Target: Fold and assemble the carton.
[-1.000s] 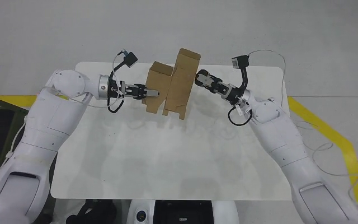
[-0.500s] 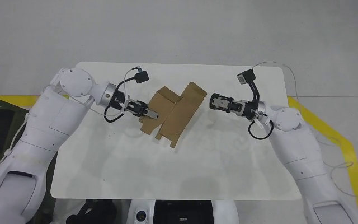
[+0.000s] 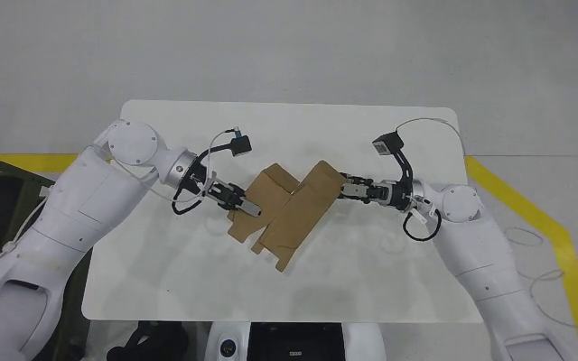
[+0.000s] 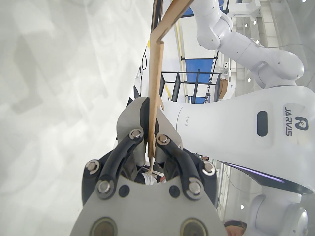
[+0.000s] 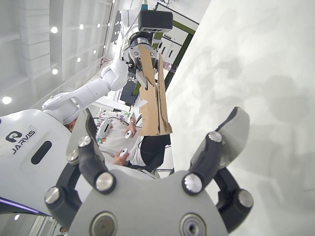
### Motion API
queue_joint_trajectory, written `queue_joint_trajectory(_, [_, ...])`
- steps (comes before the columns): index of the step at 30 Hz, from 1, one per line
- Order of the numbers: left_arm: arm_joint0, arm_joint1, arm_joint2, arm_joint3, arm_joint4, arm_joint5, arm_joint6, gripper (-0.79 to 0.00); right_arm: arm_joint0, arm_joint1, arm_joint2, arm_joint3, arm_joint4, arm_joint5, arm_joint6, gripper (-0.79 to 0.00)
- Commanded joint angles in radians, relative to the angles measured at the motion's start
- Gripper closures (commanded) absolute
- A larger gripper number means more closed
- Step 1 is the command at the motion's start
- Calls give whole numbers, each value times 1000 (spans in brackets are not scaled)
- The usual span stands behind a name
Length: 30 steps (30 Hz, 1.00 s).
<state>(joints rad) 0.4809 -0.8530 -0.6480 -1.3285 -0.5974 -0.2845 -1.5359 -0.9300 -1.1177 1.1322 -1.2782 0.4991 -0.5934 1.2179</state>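
A flat, partly folded brown carton (image 3: 289, 212) hangs over the middle of the white table (image 3: 163, 280). My left gripper (image 3: 242, 207) is shut on the carton's left edge. In the left wrist view the fingers (image 4: 145, 114) pinch the thin cardboard sheet (image 4: 155, 74), which runs away from the gripper (image 4: 150, 117) and bends at its far end. My right gripper (image 3: 347, 191) is open at the carton's right end. In the right wrist view the carton's near corner (image 5: 155, 114) lies just ahead of the open gripper (image 5: 161, 124), with its fingers not touching it.
The table has free surface all around the carton, with most room at the left and right. Both arms meet over the table's middle. A yellow floor stripe (image 3: 519, 203) runs beyond the table's right edge.
The carton has come down from the table's back toward the middle and tilted, carried by the left gripper. The right gripper came off it, drew back, then followed to its right end.
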Motion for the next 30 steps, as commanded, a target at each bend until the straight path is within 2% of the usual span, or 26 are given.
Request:
queue_joint_trajectory(1, [-9, 5, 25, -4, -25, 0, 0, 0, 6, -2, -9, 5, 4, 2, 10, -699])
queue_joint_trajectory(3, [-19, 10, 44, -4, -47, 0, 0, 0, 13, -4, -18, 8, 9, 6, 15, -656])
queue_joint_trajectory(8, [-41, 19, 78, -2, -80, 0, 0, 0, 24, -7, -40, 11, 15, 14, 23, -369])
queue_joint_trajectory(14, [-59, 25, 106, -1, -104, 0, 0, 0, 31, -7, -66, 4, 24, 25, 34, -222])
queue_joint_trajectory(16, [-63, 26, 111, 1, -108, 0, 0, 0, 32, -7, -71, 3, 27, 27, 35, -203])
queue_joint_trajectory(18, [-67, 27, 115, 2, -114, 0, 0, 0, 33, -5, -78, -1, 27, 29, 38, -139])
queue_joint_trajectory(20, [-70, 28, 116, 3, -123, 0, 0, 0, 34, -4, -82, -2, 30, 30, 39, -120])
queue_joint_trajectory(24, [-75, 28, 116, -4, -126, 0, 0, 0, 38, -1, -91, -5, 38, 31, 40, -25])
queue_joint_trajectory(25, [-74, 29, 115, -8, -122, 0, 0, -123, 40, 0, -94, -7, 36, 31, 40, 0])
queue_joint_trajectory(26, [-73, 29, 113, -10, -119, 0, 0, -536, 42, 1, -98, -10, 36, 33, 42, 0])
queue_joint_trajectory(27, [-72, 30, 111, -11, -118, 0, 0, -690, 43, 2, -100, -11, 38, 32, 41, 0])
queue_joint_trajectory(28, [-71, 31, 109, -12, -118, 0, 0, -785, 43, 3, -101, -10, 40, 30, 39, 0])
queue_joint_trajectory(30, [-69, 32, 103, -6, -123, 0, 0, -785, 45, 5, -103, -9, 44, 22, 30, 0])
